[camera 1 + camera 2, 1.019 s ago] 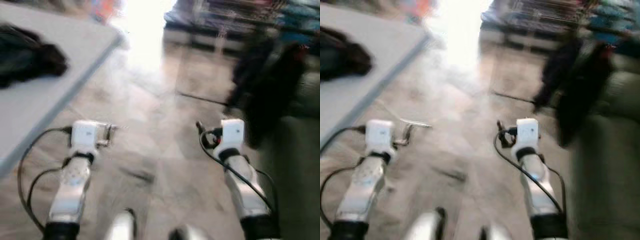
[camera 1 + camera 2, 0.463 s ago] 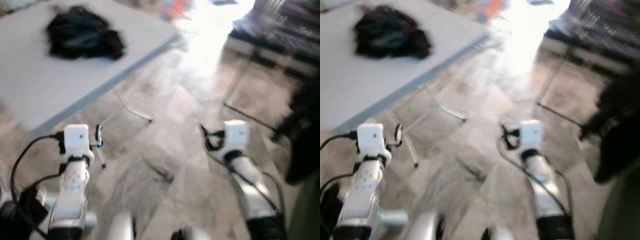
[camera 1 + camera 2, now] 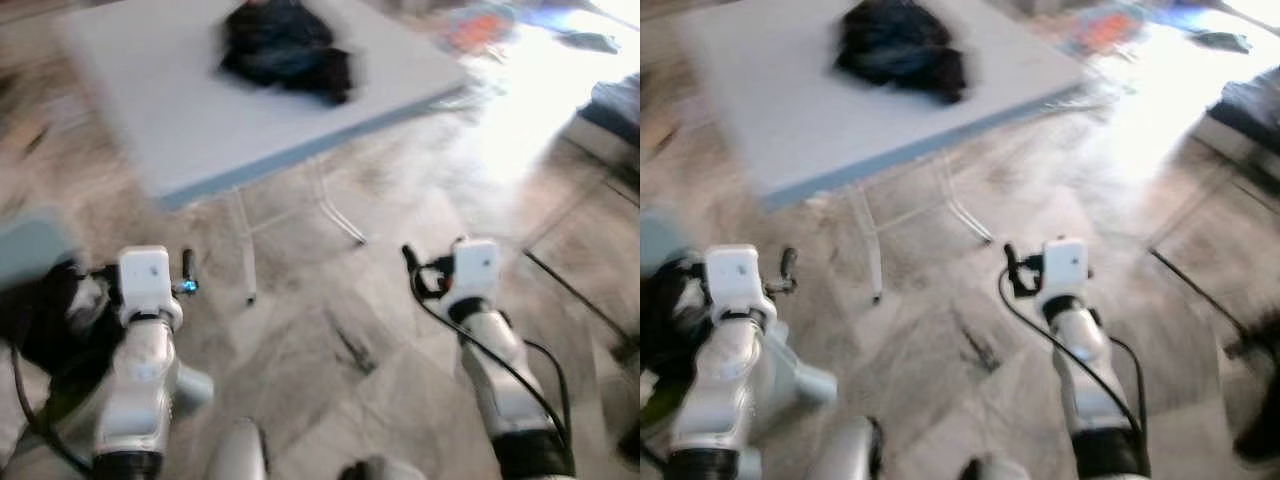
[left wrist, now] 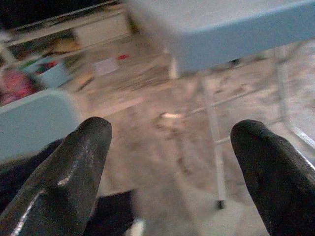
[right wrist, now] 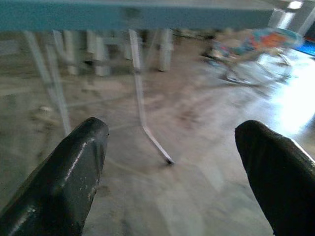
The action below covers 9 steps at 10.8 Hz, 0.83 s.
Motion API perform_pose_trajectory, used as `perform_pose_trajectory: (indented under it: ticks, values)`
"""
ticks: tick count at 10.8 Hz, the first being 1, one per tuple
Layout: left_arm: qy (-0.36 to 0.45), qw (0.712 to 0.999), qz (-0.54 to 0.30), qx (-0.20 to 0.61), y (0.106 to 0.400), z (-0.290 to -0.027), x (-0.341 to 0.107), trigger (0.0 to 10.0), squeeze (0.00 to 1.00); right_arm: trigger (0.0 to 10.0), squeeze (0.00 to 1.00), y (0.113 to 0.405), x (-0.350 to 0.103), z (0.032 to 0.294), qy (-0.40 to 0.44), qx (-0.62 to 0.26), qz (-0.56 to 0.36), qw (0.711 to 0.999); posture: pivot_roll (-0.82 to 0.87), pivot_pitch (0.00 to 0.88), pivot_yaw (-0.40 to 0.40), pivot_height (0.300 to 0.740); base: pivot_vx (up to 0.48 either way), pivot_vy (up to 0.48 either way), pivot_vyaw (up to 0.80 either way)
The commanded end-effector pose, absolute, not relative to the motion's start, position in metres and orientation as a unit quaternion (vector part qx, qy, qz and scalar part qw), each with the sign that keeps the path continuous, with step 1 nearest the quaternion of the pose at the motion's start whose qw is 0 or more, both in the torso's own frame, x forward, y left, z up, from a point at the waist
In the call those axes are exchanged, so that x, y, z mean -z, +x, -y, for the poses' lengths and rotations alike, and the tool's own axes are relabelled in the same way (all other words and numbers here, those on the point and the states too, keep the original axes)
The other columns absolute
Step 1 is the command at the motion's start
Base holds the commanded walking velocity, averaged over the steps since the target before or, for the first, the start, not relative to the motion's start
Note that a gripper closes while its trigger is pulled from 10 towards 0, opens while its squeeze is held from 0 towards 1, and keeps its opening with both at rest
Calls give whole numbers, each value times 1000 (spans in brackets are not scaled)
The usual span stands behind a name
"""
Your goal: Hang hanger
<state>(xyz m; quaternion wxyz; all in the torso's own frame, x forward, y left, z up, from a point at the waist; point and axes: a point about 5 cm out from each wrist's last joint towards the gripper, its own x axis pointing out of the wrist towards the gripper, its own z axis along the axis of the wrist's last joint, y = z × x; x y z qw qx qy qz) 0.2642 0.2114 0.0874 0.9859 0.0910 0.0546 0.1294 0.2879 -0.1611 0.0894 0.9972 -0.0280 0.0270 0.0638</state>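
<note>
Risk: we see blurred frames – the robot looks to be walking or turning, so we judge any reach from here would be badly aimed; the near table leg sits close ahead of the left arm and could get clipped.
Risk 2: we spot no hanger and no rail in these pictures – if the dark pile is taken for the target without a hanger in it, the grasp is wasted.
Left gripper (image 4: 167, 162): fingers spread wide apart, holding nothing, touching nothing; raised low at near left, above the floor.
Right gripper (image 5: 170, 162): fingers also wide apart, empty, no contact; raised at near right over bare floor.
Near left: dark object (image 3: 45, 320) beside the left arm, with a pale blue-grey surface (image 4: 34, 120) next to it – too blurred for us to name.
Floor (image 3: 330, 370): marbled stone tiles, bright glare at far right.
Table (image 3: 150, 90): pale folding table, far left of centre, thin white legs (image 3: 868, 245) reaching down to the floor.
Dark clothing pile (image 3: 285, 50): lies bunched on the far part of the table top, well apart from both grippers.
Hanger: we cannot tell where it is; it may be in or under the pile, but that is our guess.
Step in hand: we judge approach – not yet any grasp.
</note>
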Motion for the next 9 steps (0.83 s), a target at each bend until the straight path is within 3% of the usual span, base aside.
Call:
perform_pose_trajectory:
  ticks: [1,7,9]
  values:
    - [91,986,-57,-129,265,-210,-87,10000,0,10000,0,286,-86,162,-26,-60,-36,997,25,119,-65,740,0,0,788]
    - [88,984,-61,-145,267,-213,-87,10000,0,10000,0,287,-87,162,-17,-58,-35,998,23,121,-65,740,0,0,785]
    - [81,984,-69,-141,268,-213,-85,10000,0,10000,0,289,-87,168,5,-35,-35,999,20,122,-66,740,0,240,0]
